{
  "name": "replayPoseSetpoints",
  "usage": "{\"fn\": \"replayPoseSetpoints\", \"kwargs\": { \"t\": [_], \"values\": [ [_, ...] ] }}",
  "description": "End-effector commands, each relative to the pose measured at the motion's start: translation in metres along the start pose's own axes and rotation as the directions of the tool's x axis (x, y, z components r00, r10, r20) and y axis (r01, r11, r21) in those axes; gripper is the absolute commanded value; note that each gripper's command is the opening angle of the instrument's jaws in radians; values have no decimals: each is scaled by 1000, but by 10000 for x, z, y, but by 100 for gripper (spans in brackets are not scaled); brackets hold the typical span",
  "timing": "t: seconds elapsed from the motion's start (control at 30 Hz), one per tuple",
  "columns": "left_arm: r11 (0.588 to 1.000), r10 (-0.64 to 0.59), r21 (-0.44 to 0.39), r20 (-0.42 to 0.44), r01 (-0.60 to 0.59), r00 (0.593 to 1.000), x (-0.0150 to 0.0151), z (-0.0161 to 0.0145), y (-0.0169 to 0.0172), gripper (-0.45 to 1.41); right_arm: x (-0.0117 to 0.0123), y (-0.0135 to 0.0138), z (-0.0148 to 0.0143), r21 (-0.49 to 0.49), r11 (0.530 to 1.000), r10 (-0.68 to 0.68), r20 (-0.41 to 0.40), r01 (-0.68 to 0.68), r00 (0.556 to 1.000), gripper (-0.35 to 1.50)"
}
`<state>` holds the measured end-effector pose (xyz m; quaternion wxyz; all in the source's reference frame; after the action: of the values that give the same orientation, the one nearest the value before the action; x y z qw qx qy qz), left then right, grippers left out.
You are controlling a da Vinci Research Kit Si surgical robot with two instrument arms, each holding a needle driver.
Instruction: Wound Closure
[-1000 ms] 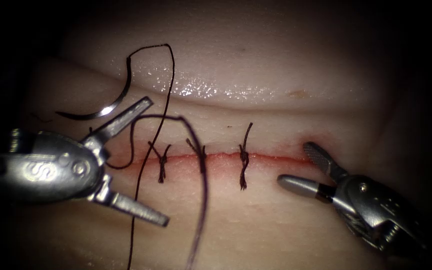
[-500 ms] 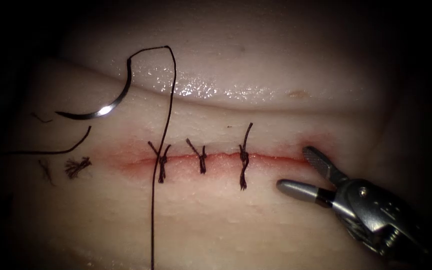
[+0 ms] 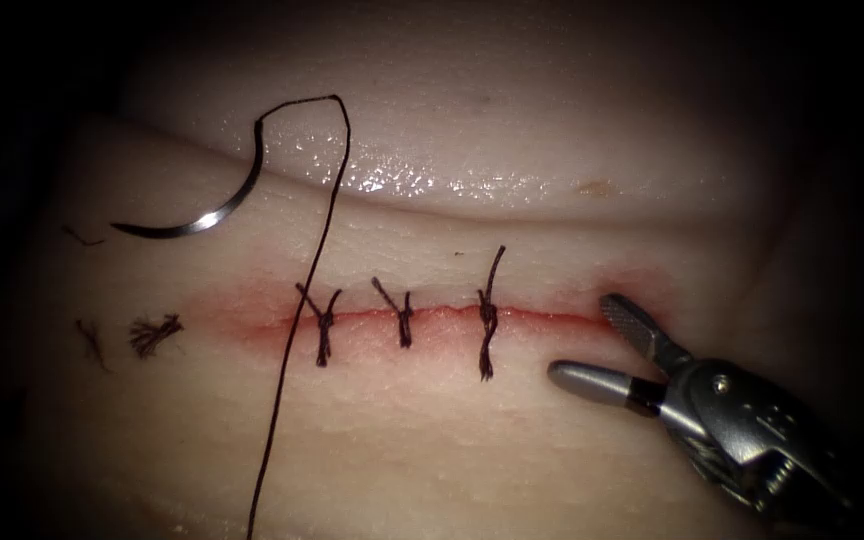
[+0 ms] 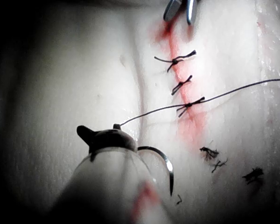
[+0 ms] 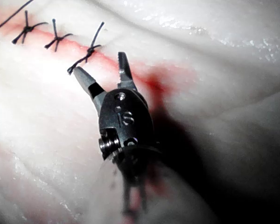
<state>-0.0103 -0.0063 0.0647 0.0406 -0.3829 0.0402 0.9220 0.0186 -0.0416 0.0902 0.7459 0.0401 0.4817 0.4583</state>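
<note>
The curved needle lies free on the tissue, left of and beyond the cut, not in the tissue. Its thread arcs up from the blunt end, then runs down across the cut beside the leftmost of three knotted stitches. My right tool hovers at the cut's right end with its jaws open and holding nothing; the right wrist view shows it close to the nearest stitch. In the left wrist view my left tool sits near the needle, holding nothing that I can see.
Cut ends of thread lie on the tissue left of the cut. Red fluid stains the cut's edges. A wet, shiny fold of tissue runs behind the stitches.
My left tool has drawn away to the left out of the endoscope view, and a loose length of thread went with it. The long thread's lower run has swung left. The right tool barely moved.
</note>
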Motion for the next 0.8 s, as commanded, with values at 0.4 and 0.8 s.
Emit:
{"fn": "replayPoseSetpoints", "kwargs": {
  "t": [0.4, 0.8],
  "values": [
    [969, -244, -21, -238, 246, 940, 78, 152, 78, 88, -2, -3, 7, 5, 1000, 5, -7, -5, 1000, 84],
    [962, -263, -132, -221, 238, 939, 31, 257, 185, 66, 18, -5, -12, 28, 985, -168, 6, 168, 986, 93]
  ]
}}
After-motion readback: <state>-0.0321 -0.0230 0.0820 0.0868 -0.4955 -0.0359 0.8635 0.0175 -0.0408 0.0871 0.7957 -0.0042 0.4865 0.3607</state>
